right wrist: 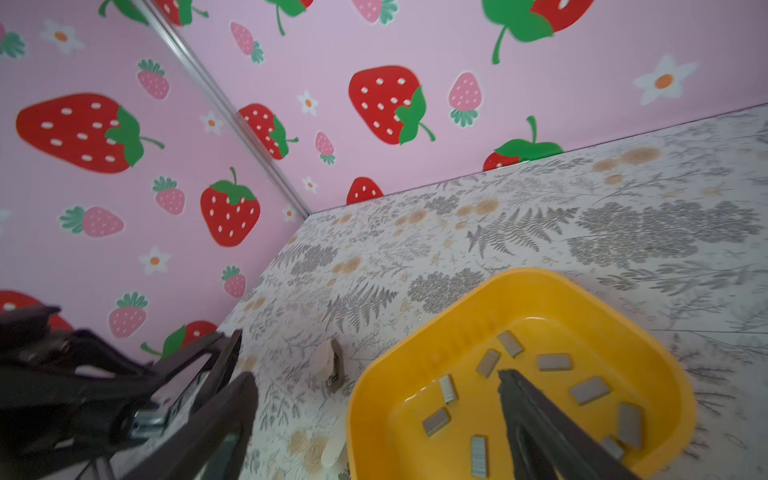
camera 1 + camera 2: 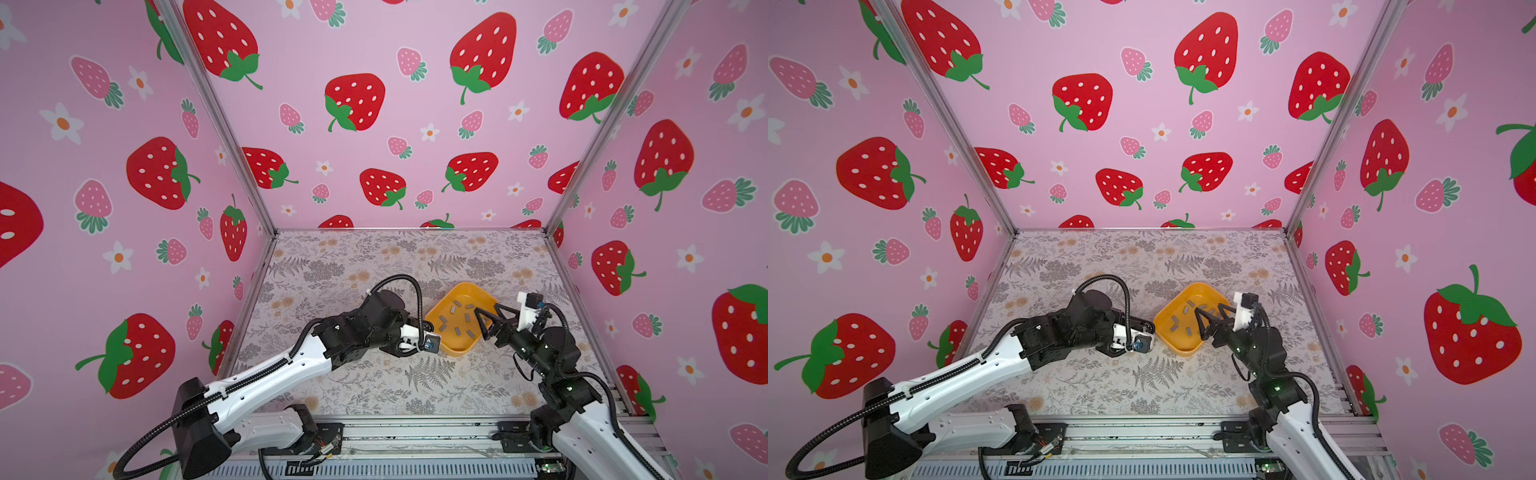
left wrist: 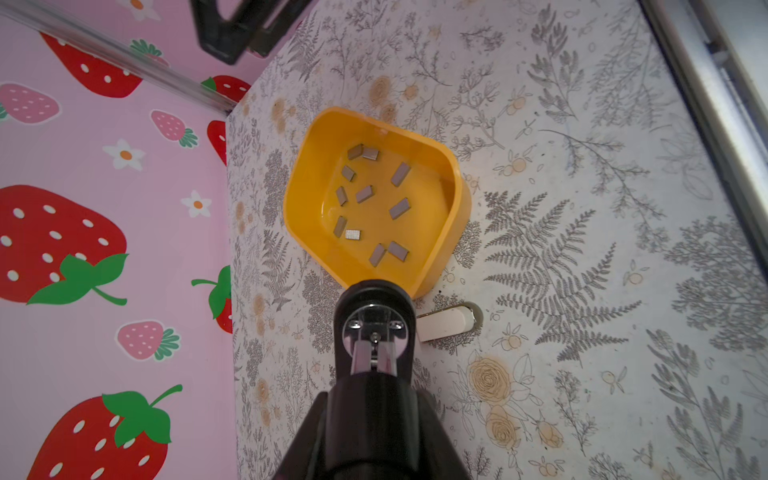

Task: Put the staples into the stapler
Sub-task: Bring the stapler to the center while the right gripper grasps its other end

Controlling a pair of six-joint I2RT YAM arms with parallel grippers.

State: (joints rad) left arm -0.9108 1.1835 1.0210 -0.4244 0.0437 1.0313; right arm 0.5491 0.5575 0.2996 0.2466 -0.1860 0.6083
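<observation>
Pick step: right gripper (image 2: 486, 308) wide, empty over staples (image 3: 365, 193) in tray (image 3: 455, 208); left gripper (image 3: 374, 399) clamps stapler (image 3: 374, 316) beside tray; next I'd pinch 1

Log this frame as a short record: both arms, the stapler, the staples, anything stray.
left gripper: jaws shut on the black stapler, near the yellow tray
right gripper: jaws open, above the tray
staples: about eleven grey strips loose in the tray, none held
stray: small cream object on the table beside the tray
</observation>
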